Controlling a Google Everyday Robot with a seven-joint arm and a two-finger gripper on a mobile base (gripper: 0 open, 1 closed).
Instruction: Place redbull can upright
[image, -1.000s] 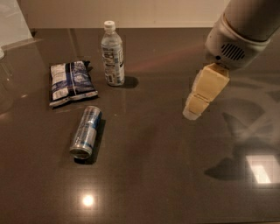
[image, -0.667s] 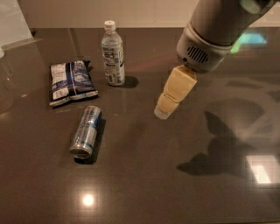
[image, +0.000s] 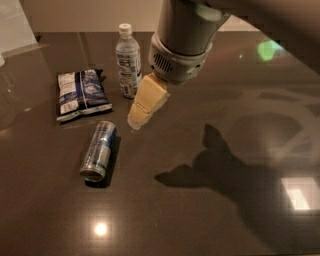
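Note:
The redbull can (image: 99, 150), silver and blue, lies on its side on the dark table (image: 200, 220) at the left, its top end toward the front. My gripper (image: 136, 119) hangs from the grey wrist above the table, just right of and a little behind the can, not touching it. It holds nothing that I can see.
A clear plastic water bottle (image: 128, 61) with a white cap stands upright behind the gripper. A blue-and-white snack bag (image: 82, 93) lies flat to the left of the bottle. The arm's shadow falls on the table at the right.
The arm and gripper have moved left across the table, from the right side toward the can and the bottle. The can, bottle and bag have not moved.

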